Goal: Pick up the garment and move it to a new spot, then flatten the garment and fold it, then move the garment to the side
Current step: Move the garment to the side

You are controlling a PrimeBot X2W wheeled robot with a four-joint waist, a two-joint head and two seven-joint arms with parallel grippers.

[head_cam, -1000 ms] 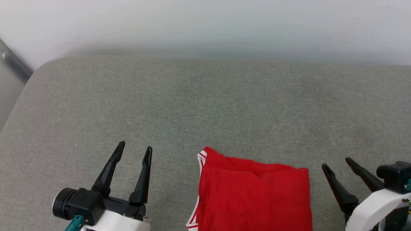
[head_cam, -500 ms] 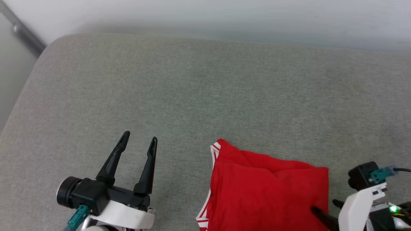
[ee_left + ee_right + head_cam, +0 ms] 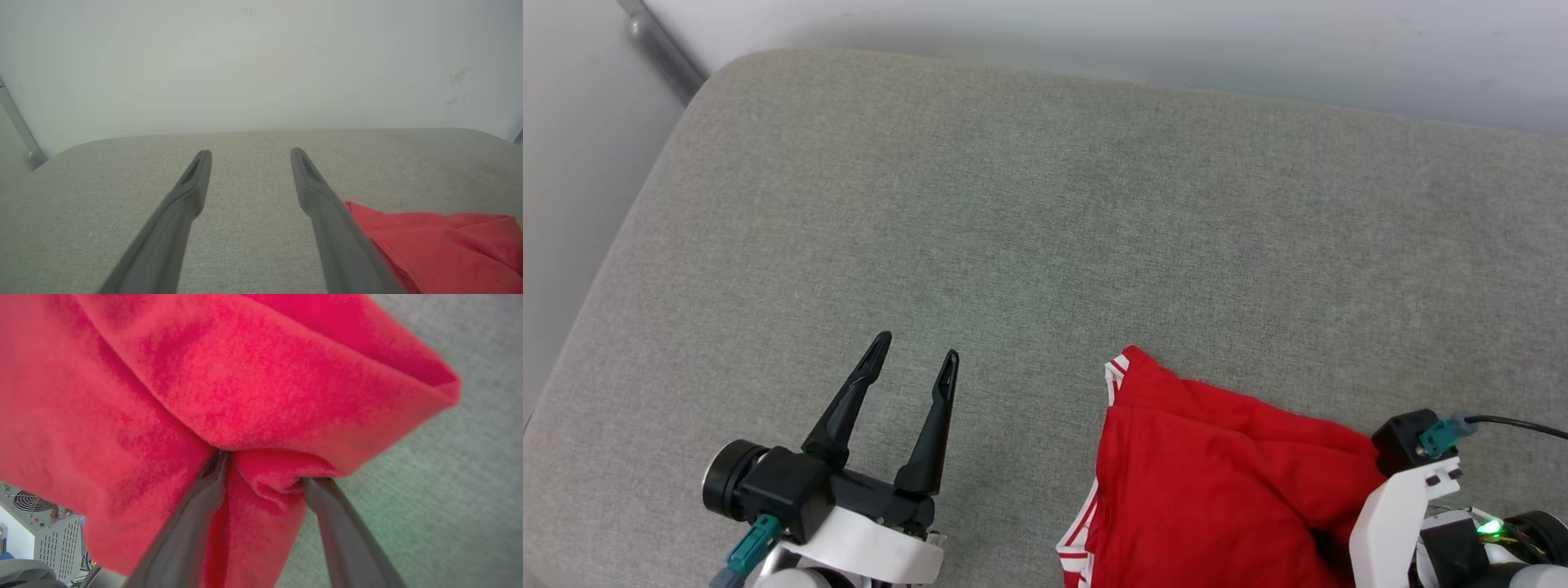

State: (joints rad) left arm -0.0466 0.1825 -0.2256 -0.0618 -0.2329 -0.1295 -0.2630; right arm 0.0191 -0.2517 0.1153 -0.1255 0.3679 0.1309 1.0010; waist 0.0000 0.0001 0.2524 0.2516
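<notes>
The garment (image 3: 1217, 482), red with striped red-white trim on its left edge, lies folded at the lower right of the grey cushion. Its sleeves and lettering are hidden. My left gripper (image 3: 916, 346) hovers open and empty to the garment's left; the left wrist view shows its fingers (image 3: 249, 152) spread, with the red cloth (image 3: 441, 245) at the lower right. My right wrist (image 3: 1401, 498) is at the garment's right edge. In the right wrist view my right gripper (image 3: 263, 467) has its fingers apart, pushed into a fold of the garment (image 3: 245, 375), which hides the tips.
The grey cushion (image 3: 1045, 204) reaches back to a pale wall (image 3: 1094, 33). Its rounded edge runs down the left side, with a metal rail (image 3: 658, 45) at the upper left. A grey box with a fan vent (image 3: 36, 522) stands below the cushion's near edge.
The head camera has swung, shifting the whole picture. My right gripper turned from beside the garment down into its right edge, and the cloth there has bunched up. The left gripper stays open.
</notes>
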